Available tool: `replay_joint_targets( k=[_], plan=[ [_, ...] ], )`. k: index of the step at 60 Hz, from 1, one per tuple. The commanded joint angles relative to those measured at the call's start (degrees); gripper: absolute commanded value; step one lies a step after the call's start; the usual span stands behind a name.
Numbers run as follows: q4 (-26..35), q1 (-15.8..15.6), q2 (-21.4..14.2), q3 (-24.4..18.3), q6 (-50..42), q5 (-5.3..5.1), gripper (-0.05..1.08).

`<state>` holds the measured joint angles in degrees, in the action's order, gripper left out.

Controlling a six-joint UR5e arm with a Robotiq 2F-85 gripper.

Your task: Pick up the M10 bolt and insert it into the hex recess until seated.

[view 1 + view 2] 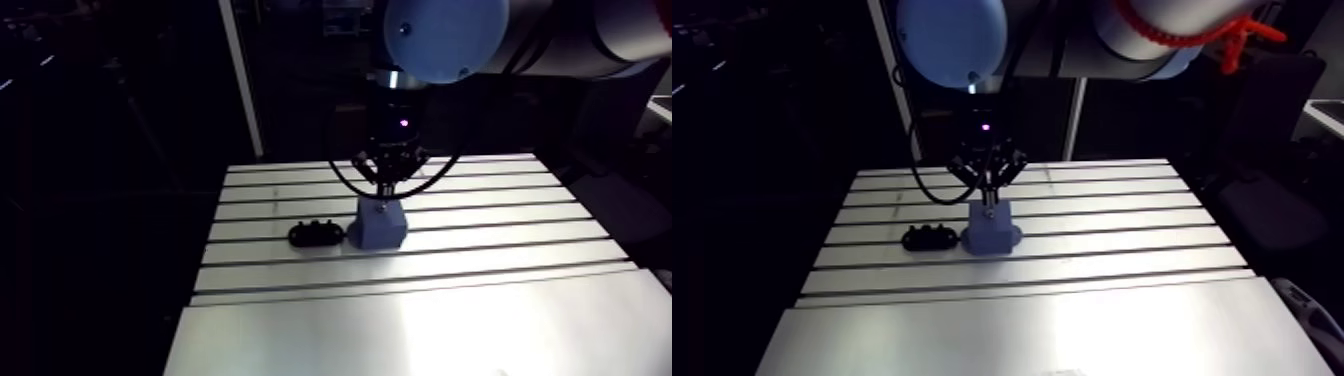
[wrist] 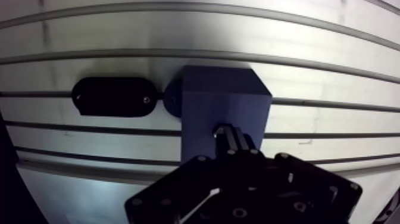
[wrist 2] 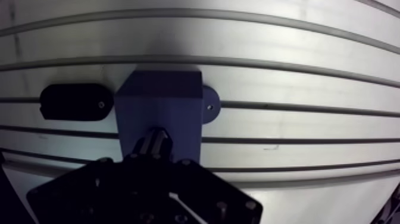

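The end effector (image 2: 228, 133) hides part of the blue block (image 2: 220, 98) beneath it.

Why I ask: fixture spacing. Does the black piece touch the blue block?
Cannot tell: in the wrist view the black piece and blue block nearly meet; gap unclear.

Blue-grey block (image 2: 223, 101), black fixture (image 2: 113, 96), silver table (image 1: 400, 320) striped with dark slots.
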<state>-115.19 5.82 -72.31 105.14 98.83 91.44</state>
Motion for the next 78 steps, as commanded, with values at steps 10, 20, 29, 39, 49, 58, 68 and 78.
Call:
replay_joint_targets(
  k=[10, 20, 29, 39, 49, 58, 68, 78],
  plan=[
    [0.0, 0.1, 0.3, 0.5, 0.0, -0.07, 1.07],
    [0.0, 0.1, 0.3, 0.5, 0.0, -0.07, 1.07],
    [0.0, 0.1, 0.3, 0.7, 0.0, -0.07, 1.07],
    [0.0, 0.1, 0.3, 1.0, 0.0, -0.07, 1.07],
    [0.0, 0.1, 0.3, 1.1, 0.0, -0.07, 1.07],
    [0.0, 0.1, 0.3, 1.1, 0.0, -0.07, 1.07],
    [0.0, 0.1, 0.3, 1.1, 0.0, -0.07, 1.07],
    [0.0, 0.1, 0.6, 1.1, 0.0, -0.07, 1.07]
  ],
)
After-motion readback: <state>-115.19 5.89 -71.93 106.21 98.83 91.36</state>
